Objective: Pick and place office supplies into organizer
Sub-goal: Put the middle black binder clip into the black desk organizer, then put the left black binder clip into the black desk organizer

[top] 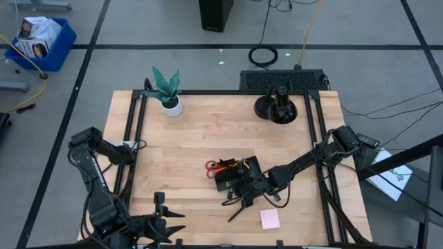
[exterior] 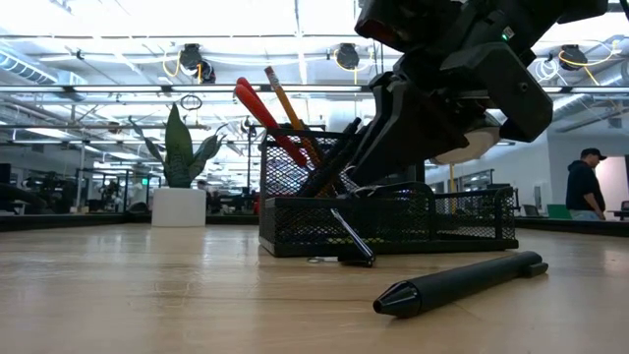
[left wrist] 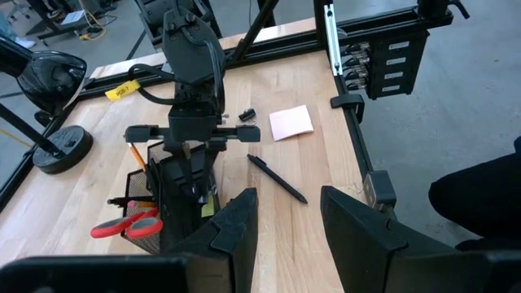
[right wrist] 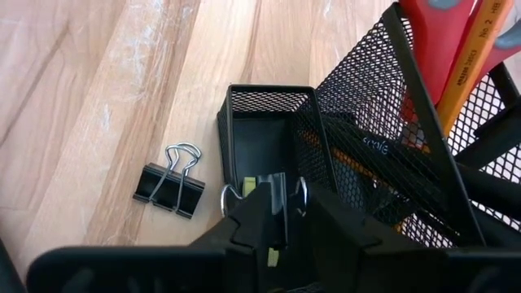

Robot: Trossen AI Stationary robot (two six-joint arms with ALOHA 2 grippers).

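Note:
The black mesh organizer (top: 232, 173) stands mid-table and holds red-handled scissors (exterior: 263, 116), an orange pencil (exterior: 285, 103) and black pens. My right gripper (right wrist: 289, 203) reaches slanting down into its low front compartment (right wrist: 264, 130). It is open, with a black clip (right wrist: 277, 194) and a yellow-green piece (right wrist: 247, 186) between its fingertips. A second black clip (right wrist: 169, 189) lies on the wood beside the organizer. A black pen (left wrist: 277, 177) and a pink sticky-note pad (left wrist: 291, 122) lie nearer the front edge. My left gripper (left wrist: 289, 212) hovers open and empty at the front left. My right gripper has its fingers (right wrist: 252, 216) on either side of the black clip's body (right wrist: 277, 194), coming slanting down from the table's right. The clip sits at the low compartment's near wall, its wire handles sticking out sideways. I cannot tell whether the fingers touch it.
A potted plant (top: 167, 93) and a round black stand (top: 277, 107) sit at the table's far edge. Black frame rails (top: 135, 138) run along both sides. A person (exterior: 588, 187) stands in the room beyond the table. Bare wood lies left of the organizer.

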